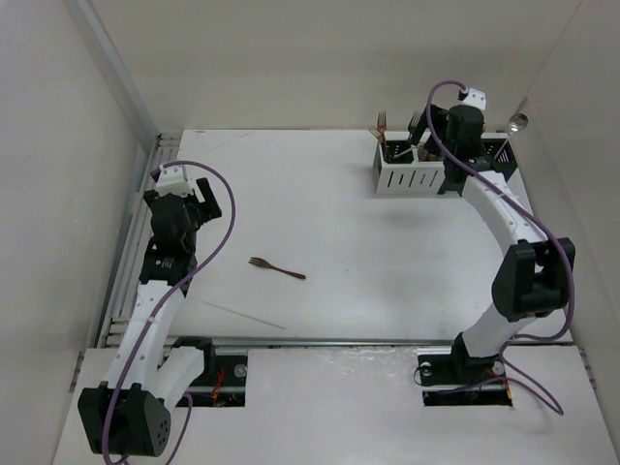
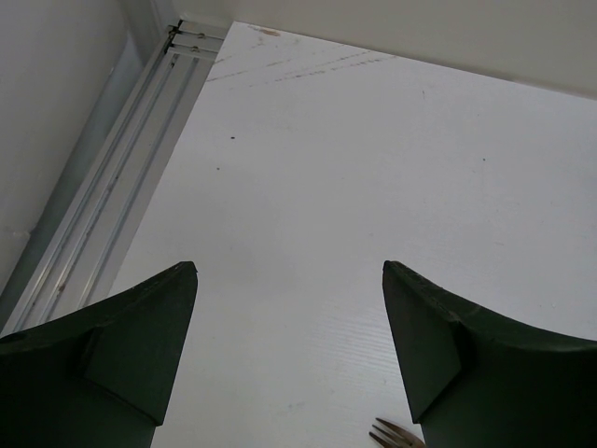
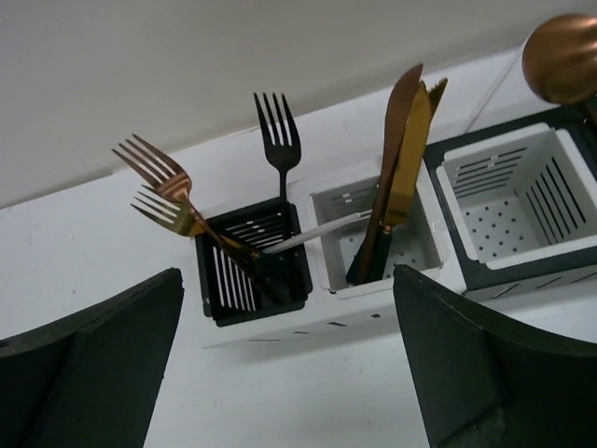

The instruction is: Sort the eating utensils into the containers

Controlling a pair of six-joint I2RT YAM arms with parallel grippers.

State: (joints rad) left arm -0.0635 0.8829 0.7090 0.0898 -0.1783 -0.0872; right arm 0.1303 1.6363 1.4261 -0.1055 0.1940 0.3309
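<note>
Both pairs of jaws stand open and empty: the right jaws over the containers (image 1: pixel 407 179) at the far right corner, the left jaws near a copper fork (image 1: pixel 276 268) toward the near left. Lying flat on the smooth white tabletop (image 1: pixel 320 213), it could slip a pinch. Plain white walls (image 1: pixel 58 145) surround.

The light is soft and even and comes from above. The white table (image 1: pixel 320 213) looks bright, with only faint shadows. In the wrist views the dark fingers (image 2: pixel 121 355) up close look a bit blurry. The copper spoon (image 3: pixel 562 56) shines.
</note>
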